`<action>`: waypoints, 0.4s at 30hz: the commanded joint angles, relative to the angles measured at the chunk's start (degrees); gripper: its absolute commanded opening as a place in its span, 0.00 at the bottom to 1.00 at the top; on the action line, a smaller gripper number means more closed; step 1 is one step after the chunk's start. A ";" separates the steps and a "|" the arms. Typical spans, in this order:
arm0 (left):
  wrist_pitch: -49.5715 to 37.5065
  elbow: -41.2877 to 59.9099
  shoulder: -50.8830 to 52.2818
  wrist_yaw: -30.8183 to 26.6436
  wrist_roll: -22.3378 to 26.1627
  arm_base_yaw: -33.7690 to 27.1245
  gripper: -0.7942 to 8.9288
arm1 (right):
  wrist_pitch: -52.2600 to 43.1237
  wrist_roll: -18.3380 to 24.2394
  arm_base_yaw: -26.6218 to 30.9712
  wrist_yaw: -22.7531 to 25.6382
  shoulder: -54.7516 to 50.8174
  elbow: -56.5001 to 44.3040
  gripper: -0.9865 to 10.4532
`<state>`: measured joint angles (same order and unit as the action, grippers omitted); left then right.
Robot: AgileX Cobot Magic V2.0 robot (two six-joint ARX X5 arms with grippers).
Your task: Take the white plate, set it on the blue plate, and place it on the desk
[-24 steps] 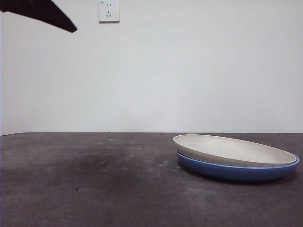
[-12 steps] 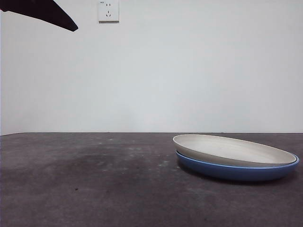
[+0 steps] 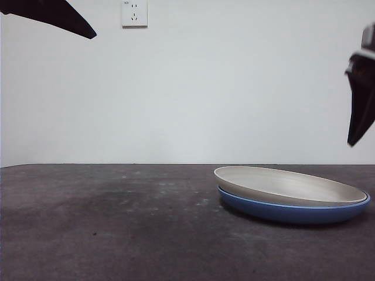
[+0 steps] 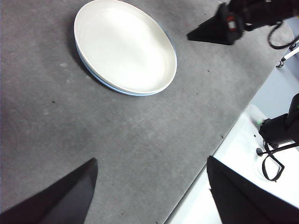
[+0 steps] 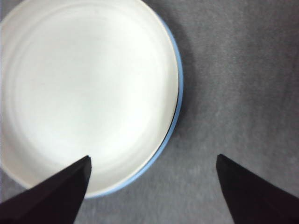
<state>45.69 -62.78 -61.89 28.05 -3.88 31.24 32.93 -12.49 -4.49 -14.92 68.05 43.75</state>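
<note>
While the white plate [image 3: 290, 185] sits nested in the blue plate [image 3: 293, 211] on the table [image 3: 117, 228], tipped a little so one edge rides higher, neither pair of jaws touches it. The right gripper [image 5: 152, 186] hangs above the stack, jaws spread wide and empty, one jaw over the white plate's edge and the other over bare table beside it. In the front view it shows as a dark tip [image 3: 360, 93] at the side edge, well above the plates. The left gripper [image 4: 149, 186] waits well apart from the plates, its jaws likewise open and holding nothing; in the front view only its black tip [image 3: 58, 16] shows at a top corner.

The table is dark grey, mottled and rough, with faint pale scuffs. Behind it stands a plain white wall [image 3: 234, 88] with a socket [image 3: 135, 13] high up.

The left wrist view alone shows the table's edge, pale floor [image 4: 233, 158] beyond it, and black stands with cables [image 4: 280, 135]. From above, the blue plate shows only as a thin crescent [image 5: 175, 112] along the white plate's rim.
</note>
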 commanded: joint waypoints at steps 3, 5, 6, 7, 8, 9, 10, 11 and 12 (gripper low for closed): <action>-0.28 -0.57 -0.26 0.31 0.87 0.39 0.46 | -5.07 -0.63 0.63 -1.40 6.67 0.55 0.40; -0.26 -0.57 -0.26 0.31 0.85 0.39 0.46 | -7.28 -0.70 0.61 -1.42 8.70 0.55 0.40; -0.26 -0.57 -0.26 0.31 0.85 0.39 0.46 | -8.02 -0.72 0.61 -1.40 9.49 0.55 0.39; -0.28 -0.57 -0.26 0.31 0.85 0.39 0.46 | -8.85 -0.85 0.61 -1.42 10.43 0.55 0.38; -0.28 -0.57 -0.26 0.31 0.85 0.39 0.46 | -9.55 -0.87 0.61 -1.40 11.39 0.55 0.36; -0.28 -0.57 -0.26 0.31 0.85 0.39 0.46 | -10.21 -0.87 0.61 -1.38 12.22 0.55 0.36; -0.28 -0.57 -0.26 0.31 0.83 0.39 0.46 | -10.84 -0.90 0.61 -1.38 13.16 0.55 0.36; -0.28 -0.57 -0.26 0.31 0.83 0.39 0.46 | -11.45 -1.01 0.61 -1.38 13.99 0.55 0.36; -0.28 -0.57 -0.26 0.31 0.85 0.39 0.46 | -11.98 -1.03 0.61 -1.40 14.69 0.55 0.36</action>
<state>45.69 -62.78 -61.89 28.05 -3.88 31.24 21.52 -12.67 -3.79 -16.32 81.58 43.75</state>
